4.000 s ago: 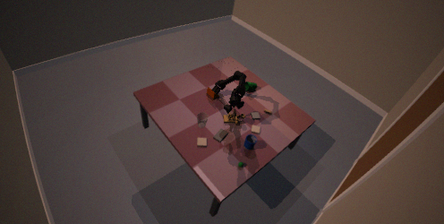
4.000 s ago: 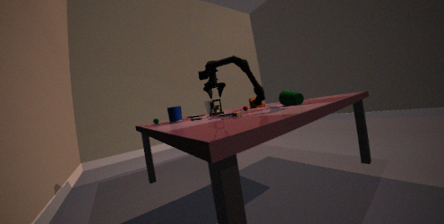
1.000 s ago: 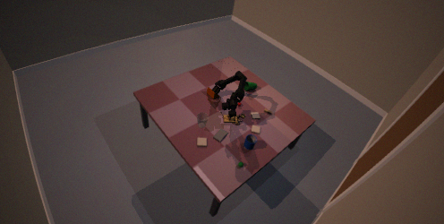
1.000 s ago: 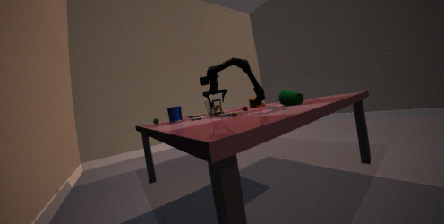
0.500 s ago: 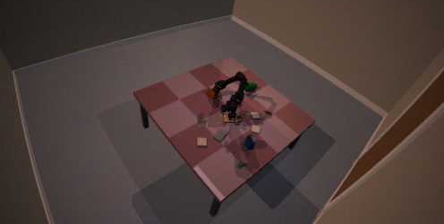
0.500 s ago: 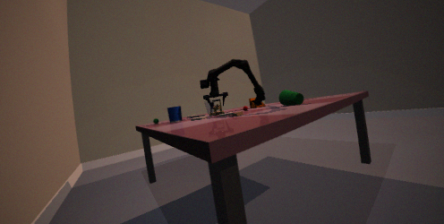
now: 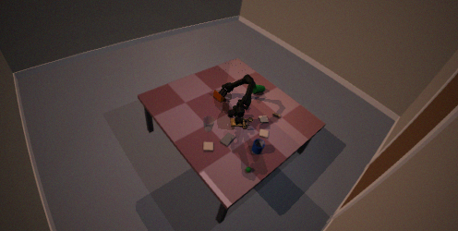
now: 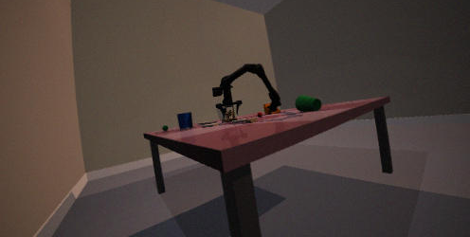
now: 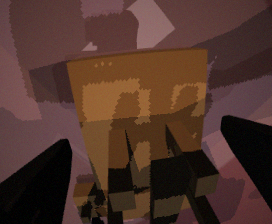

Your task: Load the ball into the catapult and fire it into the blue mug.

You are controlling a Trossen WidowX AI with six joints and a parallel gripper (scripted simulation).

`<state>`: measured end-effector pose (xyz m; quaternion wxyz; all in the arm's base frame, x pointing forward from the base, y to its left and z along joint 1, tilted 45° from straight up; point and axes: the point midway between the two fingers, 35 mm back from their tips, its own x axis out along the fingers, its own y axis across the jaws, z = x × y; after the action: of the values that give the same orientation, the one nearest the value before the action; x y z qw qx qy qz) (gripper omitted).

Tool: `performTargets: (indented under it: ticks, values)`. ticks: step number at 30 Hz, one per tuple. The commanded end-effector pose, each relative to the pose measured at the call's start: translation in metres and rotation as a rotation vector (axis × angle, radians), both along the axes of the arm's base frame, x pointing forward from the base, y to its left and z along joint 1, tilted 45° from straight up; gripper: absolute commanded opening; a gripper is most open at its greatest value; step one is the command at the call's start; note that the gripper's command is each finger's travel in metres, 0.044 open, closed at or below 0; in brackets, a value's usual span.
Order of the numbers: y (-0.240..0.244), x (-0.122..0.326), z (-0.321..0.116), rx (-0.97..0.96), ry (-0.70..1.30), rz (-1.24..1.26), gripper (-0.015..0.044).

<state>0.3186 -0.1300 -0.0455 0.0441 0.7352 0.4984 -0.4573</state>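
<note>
Catapult [image 7: 235, 124] [image 8: 230, 116] [image 9: 137, 75], yellow-brown, dark crosspieces, flat base

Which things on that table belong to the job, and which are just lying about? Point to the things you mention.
For the job:
catapult [image 7: 235, 123] [image 8: 230, 116] [image 9: 137, 75]
blue mug [image 7: 258, 147] [image 8: 185, 121]
either the red ball [image 8: 260, 115] or the green ball [image 7: 248, 169] [image 8: 165, 128]; I can't tell which

Apparently just lying about:
green cylinder [image 7: 259, 89] [image 8: 308, 103]
pale square tile [image 7: 209, 146]

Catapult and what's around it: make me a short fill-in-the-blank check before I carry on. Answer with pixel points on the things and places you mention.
1. The open hand [image 8: 228, 105] [image 9: 148, 135] is over the ____.
2. The mug [image 7: 258, 147] [image 8: 185, 120] is coloured ____.
3. The small ball near the mug, at the table's [image 7: 185, 127] [image 8: 303, 130] edge, is ____.
4. The large cylinder [image 8: 308, 103] lying on its side is ____.

Missing words: catapult; blue; green; green.
</note>
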Motion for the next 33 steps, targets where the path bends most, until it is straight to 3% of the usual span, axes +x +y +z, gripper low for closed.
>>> performTargets:
  ticks: [1, 11, 16, 20, 27, 33]
  values:
    - [0.000, 0.000, 0.000, 0.000, 0.000, 0.000, 0.0387]
    - [0.000, 0.000, 0.000, 0.000, 0.000, 0.000, 0.0125]
    - [0.000, 0.000, 0.000, 0.000, 0.000, 0.000, 0.0092]
    - [-0.023, -0.002, 0.022, -0.002, 0.001, -0.001, 0.0000]
    - [-0.035, -0.005, 0.036, -0.003, -0.014, 0.015, 0.0000]
    - [-0.035, -0.004, 0.035, -0.019, -0.149, 0.155, 0.0000]
